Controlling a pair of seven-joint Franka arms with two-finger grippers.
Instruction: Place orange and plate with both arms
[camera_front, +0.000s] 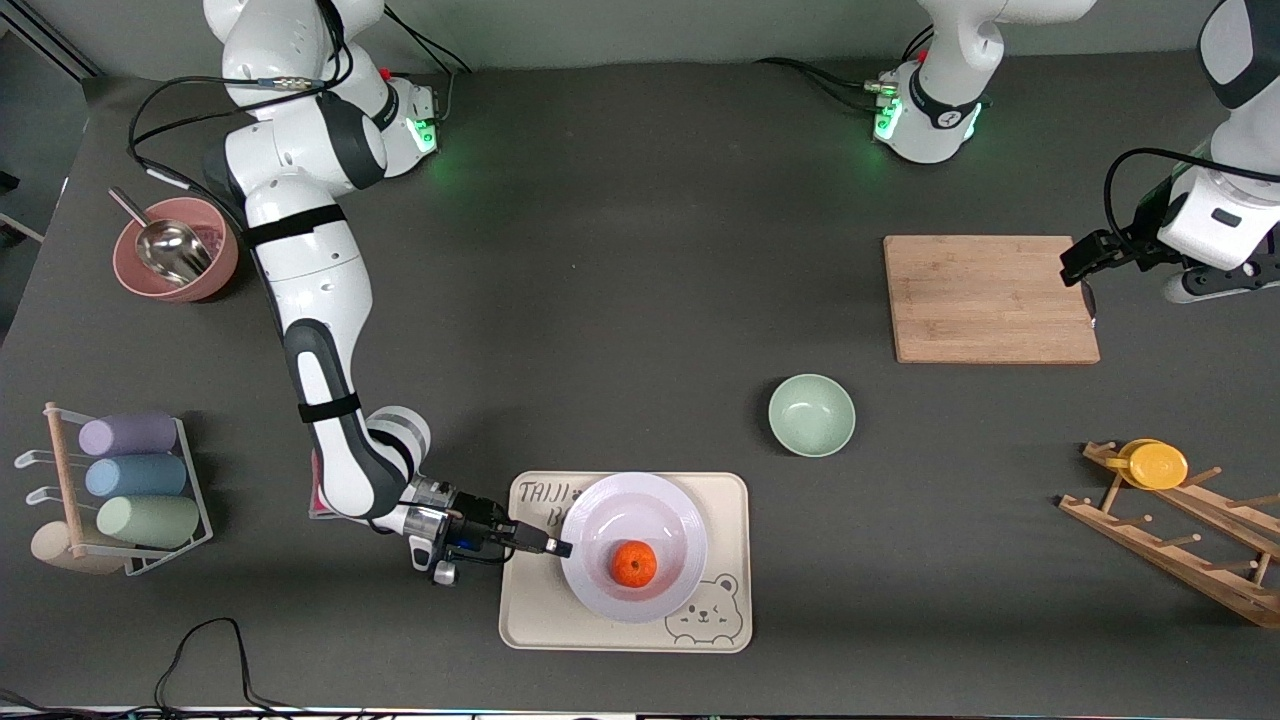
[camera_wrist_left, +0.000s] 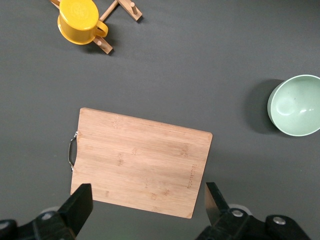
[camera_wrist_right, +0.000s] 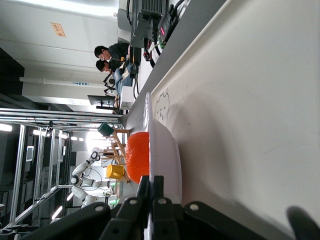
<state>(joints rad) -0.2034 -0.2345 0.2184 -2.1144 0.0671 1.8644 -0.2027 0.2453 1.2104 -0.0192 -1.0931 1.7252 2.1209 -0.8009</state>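
**Orange sits in the plate, right gripper pinched on the rim**

The orange (camera_front: 634, 564) lies inside the plate (camera_front: 640, 515), a little toward the 6 o'clock side of the shallow centre as you look from the front camera. The plate rests on the cream bear tray (camera_front: 722, 500), covering most of its middle; the bear drawing shows at the tray's 5 o'clock corner.

Your right gripper (camera_front: 553, 546) reaches in low and level from the right arm's end of the table and meets the plate at its 9 o'clock edge. Its fingers are together, clamped on the plate's rim; in the right wrist view you see the two fingers (camera_wrist_right: 150, 195) pressed on the thin white edge, with the orange just past them in the plate.

Your left gripper (camera_wrist_left: 145, 202) hangs in the air over the edge of the wooden cutting board (camera_front: 990, 298) at the left arm's end of the table, fingers wide apart and holding nothing. That arm waits.

The pale green bowl (camera_front: 811, 414) stands on the table between the board and the tray, at about 2 o'clock from the plate. A yellow cup (camera_front: 1156, 464) sits on the wooden rack (camera_front: 1180, 540), nearer to the front camera than the board. At the right arm's end you have a pink bowl (camera_front: 213, 275) with a metal scoop (camera_front: 170, 246) in it, and a wire rack (camera_front: 195, 500) holding pastel cups.
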